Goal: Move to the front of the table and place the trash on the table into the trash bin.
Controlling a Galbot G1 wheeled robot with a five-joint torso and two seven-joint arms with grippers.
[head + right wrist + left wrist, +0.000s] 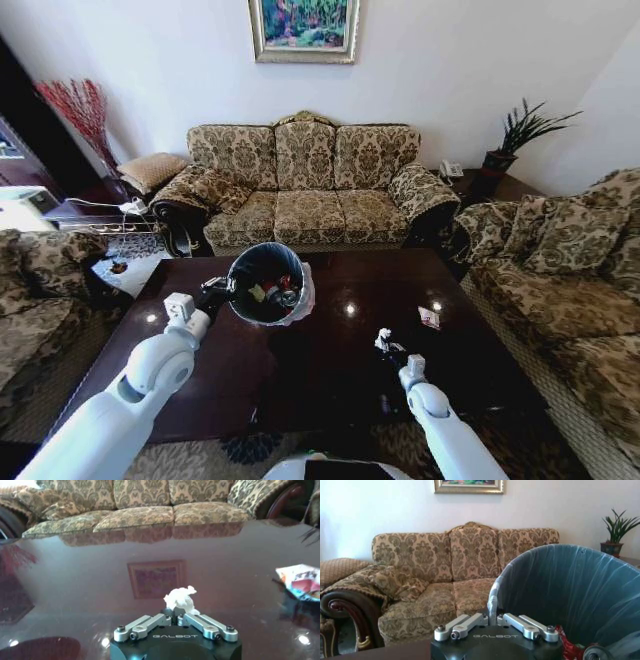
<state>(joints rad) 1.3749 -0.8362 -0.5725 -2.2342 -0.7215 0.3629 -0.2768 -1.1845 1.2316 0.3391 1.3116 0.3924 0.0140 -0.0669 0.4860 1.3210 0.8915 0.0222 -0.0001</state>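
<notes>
Left gripper (218, 290) clamped on rim of trash bin (268, 284), bin tilted above the table (330, 370), left of its centre; trash inside. Right gripper (383, 343) closed on a crumpled white tissue (181, 598), right of bin. Red-and-white wrapper (429, 318) lies farther right on the table.

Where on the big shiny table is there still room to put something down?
The table is mostly bare. The middle, between the bin held by the left gripper and the wrapper, is free, as is the far edge by the sofa. It's crowded by the right gripper, pinching a tissue.
</notes>
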